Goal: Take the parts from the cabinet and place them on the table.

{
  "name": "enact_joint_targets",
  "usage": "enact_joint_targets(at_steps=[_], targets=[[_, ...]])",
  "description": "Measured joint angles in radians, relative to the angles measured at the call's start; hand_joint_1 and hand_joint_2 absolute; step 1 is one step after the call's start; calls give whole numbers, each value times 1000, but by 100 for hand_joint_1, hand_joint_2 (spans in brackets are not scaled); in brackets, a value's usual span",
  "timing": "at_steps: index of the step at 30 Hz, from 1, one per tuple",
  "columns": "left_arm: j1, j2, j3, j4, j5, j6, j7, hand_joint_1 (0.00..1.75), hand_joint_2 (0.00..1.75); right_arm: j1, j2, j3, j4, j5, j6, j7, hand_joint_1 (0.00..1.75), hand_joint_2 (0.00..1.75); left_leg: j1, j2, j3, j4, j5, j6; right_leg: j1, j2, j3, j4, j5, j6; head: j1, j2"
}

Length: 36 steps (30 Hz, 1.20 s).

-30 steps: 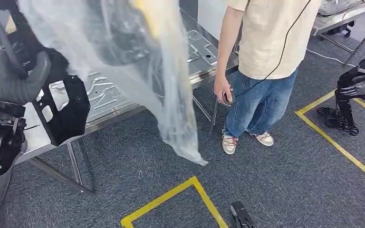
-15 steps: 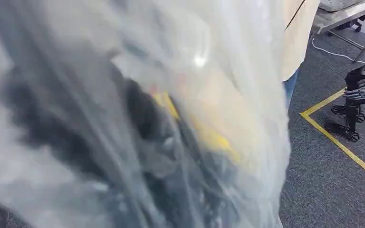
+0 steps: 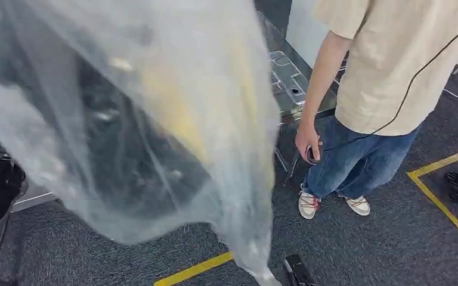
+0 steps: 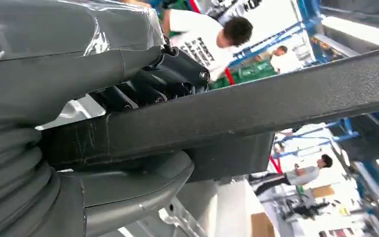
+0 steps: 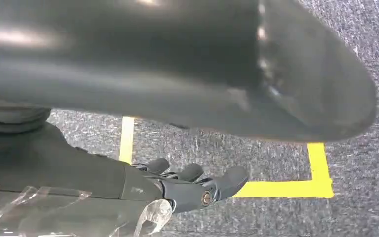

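A loose sheet of clear plastic hangs close in front of the head view; a black part shows dimly through the film. In the left wrist view my left hand grips a black bar of the part, dark fingers over it and the grey thumb under it. My right hand hangs above the carpet with its fingers stretched out and nothing in them; a bit of plastic film lies by its wrist.
A metal table with pressed sheet parts stands behind the plastic. A person stands right beside it, holding a small device on a cable. Yellow floor tape marks squares on the grey carpet. A black object lies at the picture's lower edge.
The whole view has shifted, with the person now larger and further right. The plastic sheet swung across the view half a second ago and now covers its left half.
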Motion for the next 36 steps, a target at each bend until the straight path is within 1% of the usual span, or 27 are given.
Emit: enact_joint_targets(at_steps=[2,3,4,5,7,8,9,10,12,13,14,15,17,18,19,22,24,25,26,28,29,30,31,33,34,35,36], targets=[[-1,0,0,0,2,1,0,175,175,0,-3,0,0,-3,0,0,0,0,6,-9,19,11,-21,-10,-3,0,66,-188,127,3,0,0],[-1,0,0,0,3,3,0,175,175,0,-3,0,0,-3,0,0,0,0,6,-12,23,18,-34,-18,-5,3,92,-266,159,3,0,0],[-3,0,1,0,7,3,0,175,175,-2,-3,0,0,-5,1,0,0,0,0,-16,20,28,-42,-24,-5,8,104,-280,146,-4,0,0],[-2,0,1,0,8,4,1,175,175,-3,-3,0,0,-6,1,0,0,0,2,-16,18,25,-42,-26,-2,9,100,-277,145,-14,0,0],[-2,0,1,0,-9,12,2,175,175,-7,-3,0,0,-8,4,0,0,0,3,-15,19,21,-46,-32,3,9,100,-277,140,-26,0,0],[-3,0,2,0,-17,18,3,175,175,-8,-2,2,0,-8,4,0,0,0,4,-15,19,27,-54,-37,-6,8,103,-283,142,-33,0,0],[-3,0,3,0,-23,21,9,175,175,-8,-2,2,0,-9,4,0,0,0,6,-5,9,47,-70,-44,-5,8,107,-283,139,-38,0,0],[-8,0,3,0,-26,24,12,175,175,-8,-2,2,0,-9,4,0,0,0,9,2,-16,104,-101,-51,-5,8,109,-283,136,-42,-2,0],[-7,0,2,0,-26,27,14,175,175,-7,-2,3,0,-10,7,0,0,0,16,4,-106,279,-169,-60,-4,9,111,-283,132,-47,-2,0],[-6,0,0,0,-26,23,19,175,175,-7,-2,3,0,-11,9,0,0,0,19,5,-147,347,-183,-64,-4,9,112,-282,131,-49,-2,0],[-5,0,0,0,-25,19,21,175,175,-7,-2,3,0,-11,11,0,0,0,22,5,-166,365,-174,-66,-5,9,114,-282,128,-49,-2,0],[-5,0,-2,0,-25,17,21,175,175,-7,-1,4,0,-11,14,0,0,0,26,7,-158,331,-143,-69,-5,9,118,-282,126,-48,-2,0],[-11,0,-2,0,-25,16,24,175,175,-8,2,5,0,-11,16,0,0,0,29,13,-80,149,-42,-70,-5,9,130,-283,119,-43,-2,0],[-16,0,-2,0,-25,16,24,175,175,-8,3,5,0,-11,17,0,0,0,29,19,-39,60,-3,-67,-5,9,135,-283,116,-41,-2,0],[-19,0,-2,0,-25,16,24,175,175,-9,3,5,0,-12,17,0,0,0,21,22,-18,26,-13,-64,0,9,135,-283,114,-36,-2,0],[-19,0,-2,0,-24,14,25,175,175,-9,4,5,0,-13,18,0,0,0,13,18,-20,26,-12,-53,-5,7,136,-287,113,-23,-2,0],[-22,0,-1,0,-23,14,25,175,175,-11,4,5,0,-13,18,0,0,0,24,18,-8,11,-3,-39,-6,8,137,-282,102,-12,-2,0],[-26,0,-2,0,-23,15,25,175,175,-13,4,5,0,-13,18,-1,0,0,23,18,-5,10,-6,-33,-4,8,121,-238,75,-9,0,0],[-26,-1,-2,0,-23,15,25,175,175,-13,4,5,0,-13,18,-2,0,0,22,19,-3,10,-6,-27,-4,8,86,-163,37,-8,1,0],[-25,-1,-5,0,-22,14,25,175,175,-10,5,6,0,-13,18,0,0,0,19,19,-2,10,-8,-24,-5,8,-7,12,-28,-6,1,0],[-24,-1,-9,0,-22,14,26,175,175,-9,5,6,0,-13,19,0,0,0,17,18,-1,11,-9,-23,-5,8,-36,61,-36,-5,1,0],[-22,-1,-11,0,-22,13,27,175,175,-7,5,6,0,-13,20,0,0,0,17,16,-1,11,-9,-23,-5,7,-40,53,-17,-5,1,0],[-21,-1,-12,0,-22,13,27,175,175,-7,5,6,0,-13,20,0,0,0,18,13,1,12,-11,-24,-5,7,-17,-1,22,-5,1,0],[-22,-1,-13,0,-22,13,27,175,175,-8,5,6,0,-13,20,-1,0,0,21,10,3,20,-18,-31,-7,7,75,-194,119,-6,1,0],[-23,-1,-13,0,-22,13,27,175,175,-8,5,6,0,-13,20,-2,0,0,19,10,1,26,-25,-38,-9,9,105,-264,124,-6,2,0],[-25,0,-13,0,-22,13,27,175,175,-12,7,7,0,-13,21,-2,0,0,10,8,-8,37,-30,-45,-10,12,108,-270,123,-13,2,0],[-25,-1,-14,0,-22,12,28,175,175,-11,8,7,0,-15,21,-3,0,0,11,8,-9,35,-29,-46,-8,12,103,-265,125,-19,0,0]])
